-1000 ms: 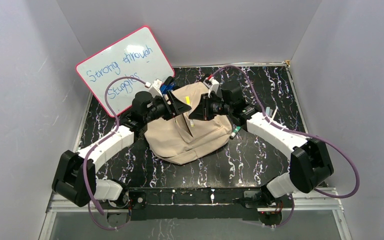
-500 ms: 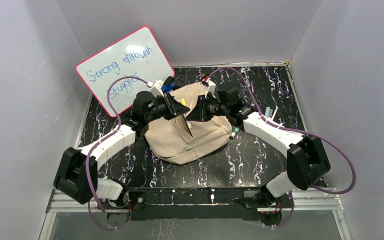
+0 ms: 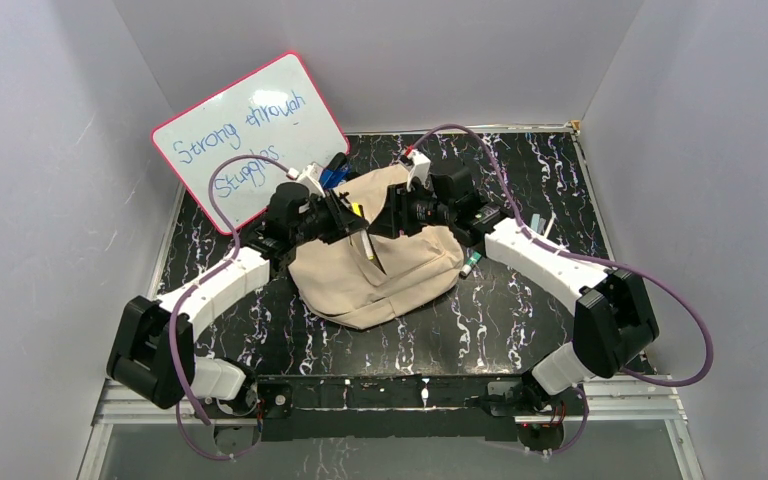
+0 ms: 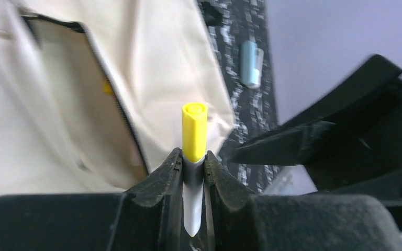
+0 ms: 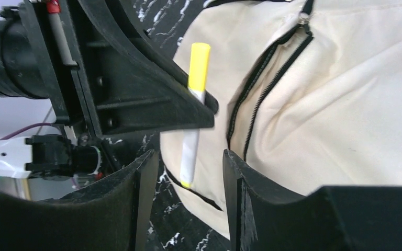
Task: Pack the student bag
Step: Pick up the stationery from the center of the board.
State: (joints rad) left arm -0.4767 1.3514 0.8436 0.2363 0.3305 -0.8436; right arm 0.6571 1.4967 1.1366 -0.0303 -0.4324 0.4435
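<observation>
**Pale-walled booth, black marbled table (image 3: 520, 320): highlighter over the student bag (image 3: 410, 275)**

Setting: plain pale walls (image 3: 720, 150) on three sides. The table top is dark with white veining. A pink-framed whiteboard (image 3: 250, 130) with blue handwriting leans in the far-left corner.

Item 1, student bag: beige, slumped at mid-table between my two arms. One zipped pocket (image 4: 68, 94) gapes open on the left wrist view. Something small and yellow shows inside; I cannot tell what.

Item 2, yellow highlighter (image 4: 194, 136): yellow cap, pale barrel, standing upright above the bag.

Item 3, left gripper (image 4: 192, 159): clamped on the highlighter's barrel just below the cap.

Item 4, right gripper (image 5: 186, 162): jaws parted, one either side of the barrel's lower end, with a gap showing on both sides. It carries nothing.

Item 5, loose stock: a teal-capped tube (image 3: 471, 263) lies on the table just beside the bag's right edge. A blue object (image 3: 332, 177) sits behind the bag, partly hidden.

Step in hand, as I judge it: the highlighter sits with my left arm alone, ready for stowing. Packing looks early, with stock left outside the bag.

Next move calls for: drawing the right arm back clear of the barrel, then tipping the highlighter toward the open pocket mouth. The two grippers are crowded close, so I must watch for a knock
</observation>
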